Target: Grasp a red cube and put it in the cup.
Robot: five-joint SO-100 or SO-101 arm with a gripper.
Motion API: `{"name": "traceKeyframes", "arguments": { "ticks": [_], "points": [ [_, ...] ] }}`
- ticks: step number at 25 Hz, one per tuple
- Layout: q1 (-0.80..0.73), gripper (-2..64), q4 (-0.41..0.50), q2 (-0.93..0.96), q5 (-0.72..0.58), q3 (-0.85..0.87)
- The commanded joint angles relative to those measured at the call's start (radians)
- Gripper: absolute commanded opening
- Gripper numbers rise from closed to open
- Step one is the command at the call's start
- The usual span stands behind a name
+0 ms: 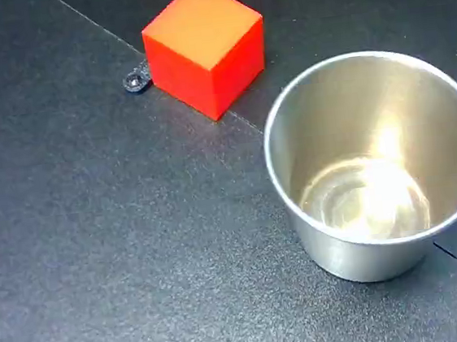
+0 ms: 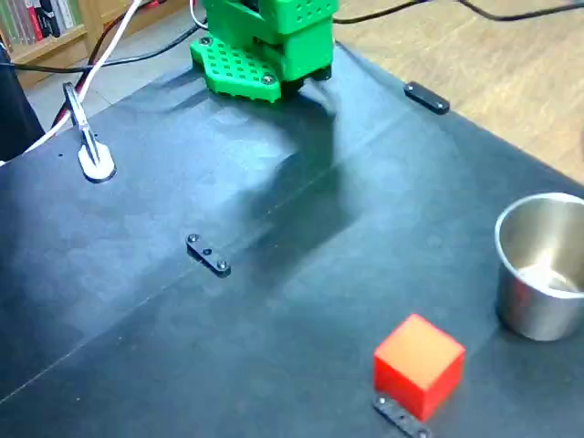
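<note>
The red cube [image 1: 203, 47] rests on the black table, its top face orange. In the other fixed view the red cube [image 2: 419, 363] sits near the front edge. The cup [image 1: 379, 163] is a shiny steel cup standing upright and empty just right of the cube. At the right edge of the other fixed view the cup [image 2: 540, 265] stands apart from the cube. Only the arm's green base [image 2: 265, 41] shows, at the far side of the table. The gripper is out of view in both fixed views.
A small black bracket [image 1: 136, 80] lies against the cube's left side. More black brackets [image 2: 208, 255] [image 2: 426, 98] lie on the table. A white clamp [image 2: 91, 155] with cables stands at the left. Wooden floor lies beyond the table's right edge.
</note>
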Motion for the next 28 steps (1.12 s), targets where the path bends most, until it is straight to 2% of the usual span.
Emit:
{"name": "traceKeyframes", "arguments": {
  "ticks": [1, 3, 5, 9, 12, 23, 28],
  "points": [
    [0.129, 39.7, -0.021, -0.089, 0.003, -0.028],
    [0.215, 39.7, -0.075, -0.153, 0.008, -0.051],
    [0.27, 39.7, -0.175, -0.232, -0.005, -0.074],
    [0.29, 39.7, -0.423, -0.397, -0.006, -0.118],
    [0.324, 39.6, -0.525, -0.515, -0.014, -0.141],
    [0.331, 39.6, -0.515, -0.864, -0.33, -0.161],
    [0.328, 39.6, -0.376, -0.962, -0.377, -0.163]
  ]
}}
